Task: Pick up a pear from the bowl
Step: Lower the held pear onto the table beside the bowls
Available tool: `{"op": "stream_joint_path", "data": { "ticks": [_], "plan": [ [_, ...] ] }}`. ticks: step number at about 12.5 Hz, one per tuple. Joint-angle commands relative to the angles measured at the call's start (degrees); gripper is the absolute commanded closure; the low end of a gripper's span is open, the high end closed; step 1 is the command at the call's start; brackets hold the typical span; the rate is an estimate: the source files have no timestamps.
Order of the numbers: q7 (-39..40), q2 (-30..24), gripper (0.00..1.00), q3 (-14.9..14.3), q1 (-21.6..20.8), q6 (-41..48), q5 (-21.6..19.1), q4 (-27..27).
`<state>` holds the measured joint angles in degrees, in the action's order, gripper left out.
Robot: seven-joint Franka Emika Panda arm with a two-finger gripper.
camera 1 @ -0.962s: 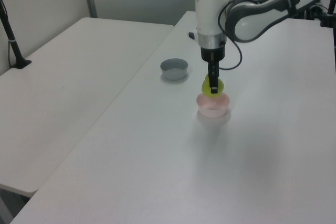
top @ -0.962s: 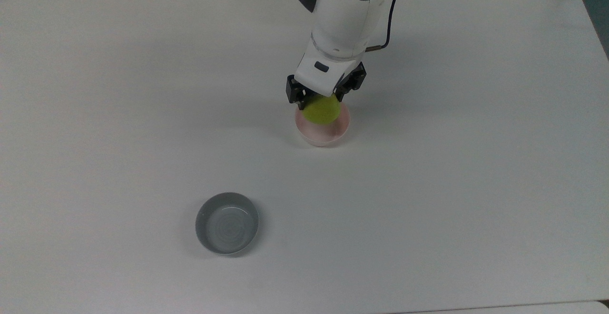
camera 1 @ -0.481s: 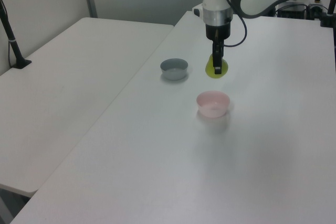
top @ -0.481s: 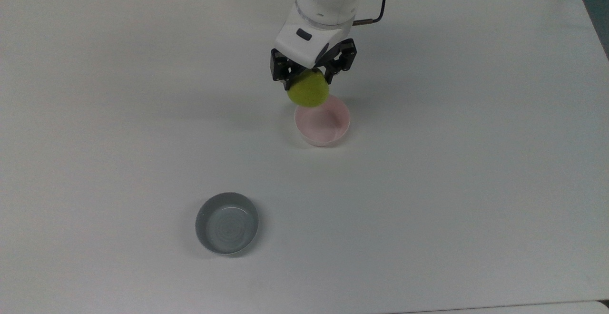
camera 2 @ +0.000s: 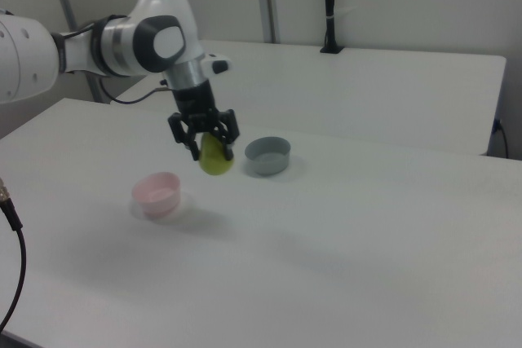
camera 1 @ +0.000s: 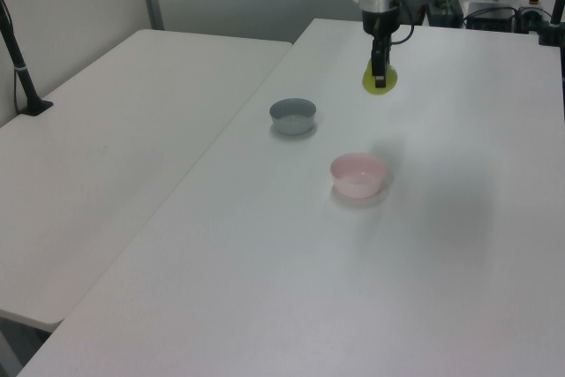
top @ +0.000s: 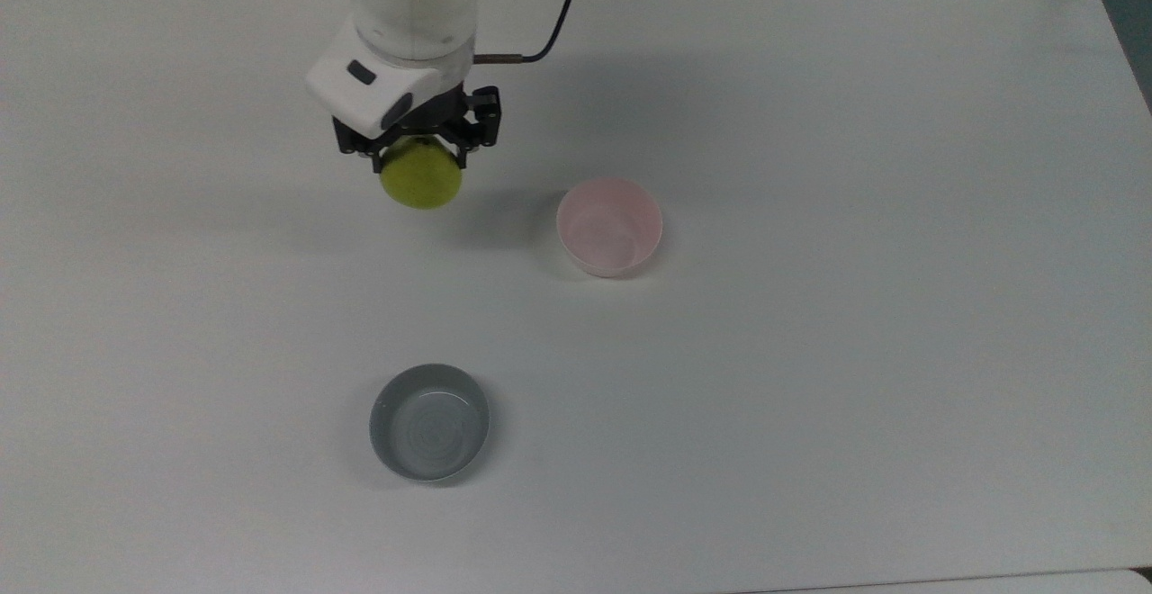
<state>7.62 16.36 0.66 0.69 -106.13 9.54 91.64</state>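
My gripper (top: pixel 416 155) (camera 1: pixel 380 77) (camera 2: pixel 210 147) is shut on the yellow-green pear (top: pixel 421 175) (camera 1: pixel 380 79) (camera 2: pixel 215 157), holding it in the air above the table. The pale pink bowl (top: pixel 609 227) (camera 1: pixel 358 174) (camera 2: pixel 157 192) stands with nothing in it, to the right of the pear in the top view. In the right view the pear hangs between the pink bowl and the grey one, well above the table top.
A grey bowl (top: pixel 429 421) (camera 1: pixel 292 116) (camera 2: pixel 267 155) with a ringed inside sits nearer the front edge in the top view. A second white table (camera 1: pixel 106 121) (camera 2: pixel 367 87) adjoins. A black cable (camera 2: pixel 15 258) hangs at the right view's left.
My gripper has lifted the pear out of the pink bowl and carried it higher and to the top view's left. The pink bowl stays in place, now without the pear.
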Motion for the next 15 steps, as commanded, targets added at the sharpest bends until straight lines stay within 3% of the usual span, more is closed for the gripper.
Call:
{"op": "stream_joint_path", "data": {
  "ticks": [1,15],
  "plan": [
    [3.5,-0.5,0.41,-4.4,-0.4,-0.3,-1.2,0.1],
    [3.0,9.0,0.40,-4.5,3.0,-14.4,-1.3,3.3]
  ]
}}
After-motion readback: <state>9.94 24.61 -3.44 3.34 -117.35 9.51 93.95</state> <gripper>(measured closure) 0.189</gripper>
